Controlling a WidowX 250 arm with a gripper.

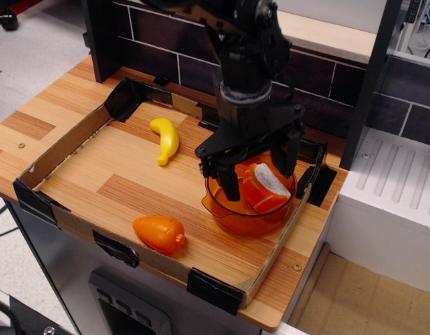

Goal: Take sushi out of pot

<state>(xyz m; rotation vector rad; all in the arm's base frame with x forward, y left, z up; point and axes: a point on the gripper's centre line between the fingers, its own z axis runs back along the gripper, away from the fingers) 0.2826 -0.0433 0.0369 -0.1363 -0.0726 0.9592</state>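
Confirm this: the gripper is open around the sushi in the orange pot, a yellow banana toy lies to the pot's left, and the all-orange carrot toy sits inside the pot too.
One detail is wrong. The carrot toy is not in the pot; it lies on the wooden board in front of the pot, to its left, as the observation.image view shows. The rest holds: the gripper is open around the sushi, and the banana toy lies left.
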